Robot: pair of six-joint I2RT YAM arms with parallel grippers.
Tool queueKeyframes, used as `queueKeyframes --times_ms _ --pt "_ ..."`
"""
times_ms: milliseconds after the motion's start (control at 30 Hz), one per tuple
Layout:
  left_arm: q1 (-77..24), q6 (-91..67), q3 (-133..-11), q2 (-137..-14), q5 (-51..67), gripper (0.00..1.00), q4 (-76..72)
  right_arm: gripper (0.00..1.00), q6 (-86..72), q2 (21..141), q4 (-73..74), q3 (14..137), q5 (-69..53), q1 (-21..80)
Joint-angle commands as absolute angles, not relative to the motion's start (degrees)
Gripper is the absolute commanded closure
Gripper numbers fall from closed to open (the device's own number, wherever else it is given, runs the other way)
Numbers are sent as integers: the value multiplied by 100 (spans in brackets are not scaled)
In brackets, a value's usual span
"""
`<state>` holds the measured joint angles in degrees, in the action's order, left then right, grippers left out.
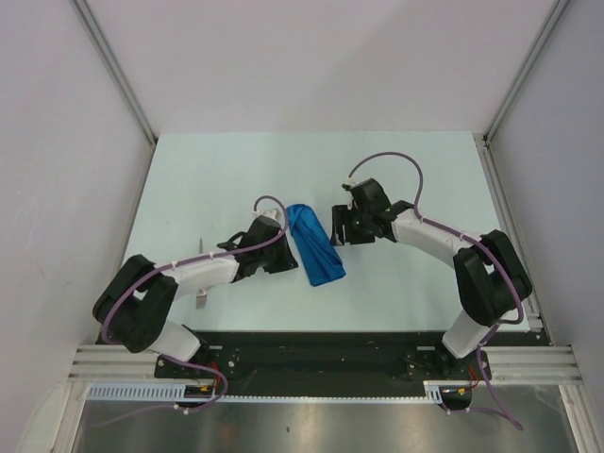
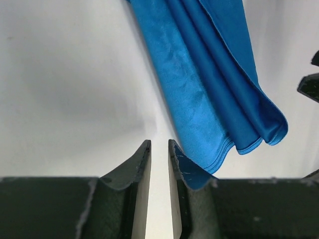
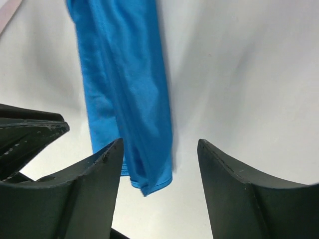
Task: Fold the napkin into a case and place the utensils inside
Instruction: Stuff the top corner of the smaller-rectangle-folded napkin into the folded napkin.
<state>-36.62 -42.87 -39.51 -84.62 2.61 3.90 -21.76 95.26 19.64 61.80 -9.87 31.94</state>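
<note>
The napkin (image 1: 314, 245) lies in the middle of the table, folded into a narrow royal-blue oblong, the case, running from far to near. My left gripper (image 1: 288, 250) sits at its left edge. In the left wrist view the jaws (image 2: 159, 144) stand a narrow gap apart with only bare table between them, and the napkin's (image 2: 209, 84) layered end lies beside the right finger. My right gripper (image 1: 338, 229) is at the cloth's right side, wide open (image 3: 159, 144), above one end of the napkin (image 3: 124, 89) and gripping nothing. A silver utensil (image 1: 201, 300) lies partly hidden under the left arm.
White walls and aluminium posts close in the table (image 1: 425, 170) on three sides. The two grippers face each other closely across the cloth. The left gripper's fingers (image 3: 30, 129) show in the right wrist view.
</note>
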Motion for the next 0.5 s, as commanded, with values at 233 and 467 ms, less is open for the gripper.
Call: queueKeyframes --times_ms 233,467 --pt "-3604 -5800 -3297 -7919 500 68 -263 27 -1090 10502 3339 7646 244 4235" --pt "-3542 -6056 -3217 -8129 747 68 -545 24 -932 10810 3516 7892 659 4596"
